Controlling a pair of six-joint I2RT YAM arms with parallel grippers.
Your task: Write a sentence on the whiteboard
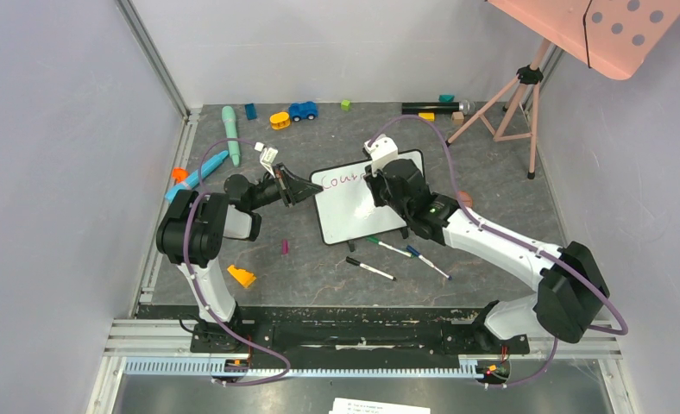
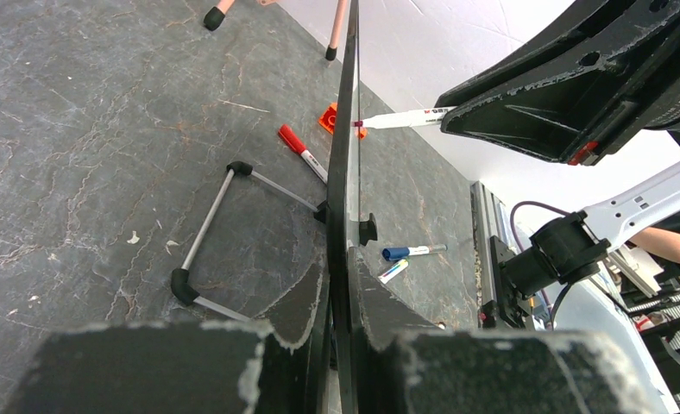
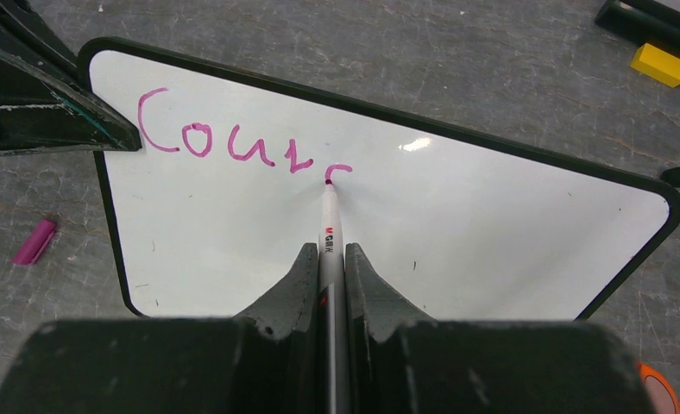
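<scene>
At the left edge of the whiteboard [image 1: 354, 220], the left claw [image 1: 309, 191] was clenched on the frame, steadying the board on the counter [image 1: 319, 276]. Along the whiteboard's upper part, the sentence [image 3: 224, 142] was read as "Cour" plus one started letter. At that letter, a marker [image 3: 329, 211] was gripped tight by the right claw [image 3: 326, 254], tip touching. Blank surface lay rightward along the whiteboard's long axis, so the stroke would probably be carried that way.

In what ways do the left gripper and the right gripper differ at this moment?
The left gripper is shut on the edge of the whiteboard; the right gripper is shut on a marker. The left gripper is at the board's side, the right gripper over its white face, marker tip on the pink writing. Both are closed on something.
</scene>
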